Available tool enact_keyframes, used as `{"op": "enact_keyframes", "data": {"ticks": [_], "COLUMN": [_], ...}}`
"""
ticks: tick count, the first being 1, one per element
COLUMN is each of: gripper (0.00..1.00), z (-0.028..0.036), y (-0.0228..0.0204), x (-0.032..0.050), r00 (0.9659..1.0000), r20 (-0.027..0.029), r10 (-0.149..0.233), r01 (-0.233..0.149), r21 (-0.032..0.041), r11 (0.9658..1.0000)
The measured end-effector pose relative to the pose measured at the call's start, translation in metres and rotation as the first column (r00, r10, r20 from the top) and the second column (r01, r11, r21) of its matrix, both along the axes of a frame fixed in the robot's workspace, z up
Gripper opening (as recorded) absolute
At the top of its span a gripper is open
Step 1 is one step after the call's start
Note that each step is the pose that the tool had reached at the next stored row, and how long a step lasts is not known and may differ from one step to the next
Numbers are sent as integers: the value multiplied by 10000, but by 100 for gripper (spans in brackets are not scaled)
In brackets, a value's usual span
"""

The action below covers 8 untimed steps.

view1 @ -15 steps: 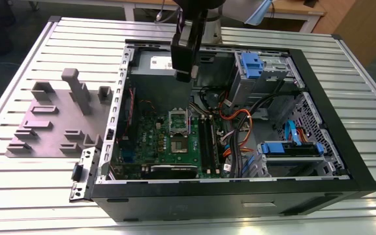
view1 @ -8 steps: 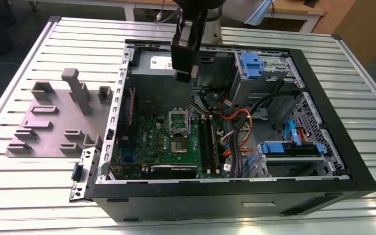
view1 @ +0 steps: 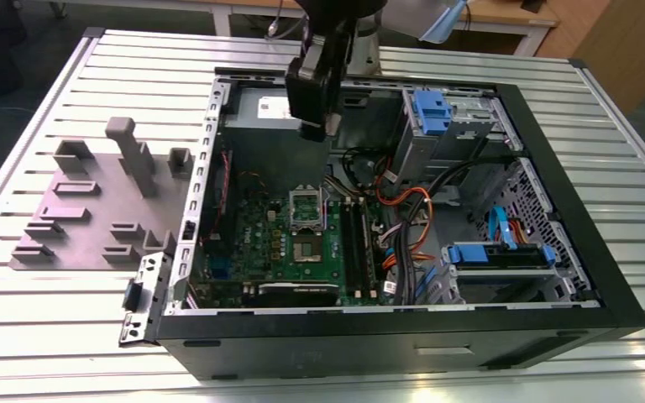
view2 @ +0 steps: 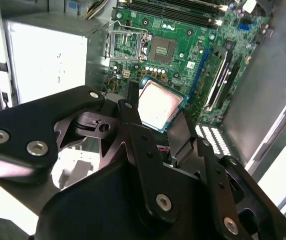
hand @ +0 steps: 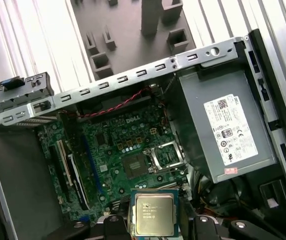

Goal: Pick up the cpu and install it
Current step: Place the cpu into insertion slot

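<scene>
gripping the cpu (hand: 154,212) by its edges in the closed gripper (hand: 155,222), silvery top showing; hovering above the green motherboard (hand: 108,145), inside the open computer case (view1: 412,346).

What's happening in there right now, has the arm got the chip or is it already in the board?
The gripper hangs above the open computer case, shut on the cpu, whose silvery top faces the wrist cameras. The cpu is in the air over the green motherboard, not seated. The socket lies bare, with its metal frame flipped open. A grey fixture sits on the table at the exterior view's left.
</scene>
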State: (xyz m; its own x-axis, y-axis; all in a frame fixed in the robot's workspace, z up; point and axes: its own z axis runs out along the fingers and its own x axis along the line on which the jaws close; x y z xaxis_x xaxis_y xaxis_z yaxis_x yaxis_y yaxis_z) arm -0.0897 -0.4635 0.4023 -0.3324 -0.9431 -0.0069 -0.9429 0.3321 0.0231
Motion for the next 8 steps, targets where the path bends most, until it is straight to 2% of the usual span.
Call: {"op": "enact_keyframes", "data": {"ticks": [4,8], "gripper": [47,47], "z": [-10,-19], "y": [0,0], "x": [0,0], "r00": [9973,9895], "r20": [0,0], "r10": [-730,-1445], "r01": [730,1445], "r21": [-1,-2], "r11": [9973,9895]}}
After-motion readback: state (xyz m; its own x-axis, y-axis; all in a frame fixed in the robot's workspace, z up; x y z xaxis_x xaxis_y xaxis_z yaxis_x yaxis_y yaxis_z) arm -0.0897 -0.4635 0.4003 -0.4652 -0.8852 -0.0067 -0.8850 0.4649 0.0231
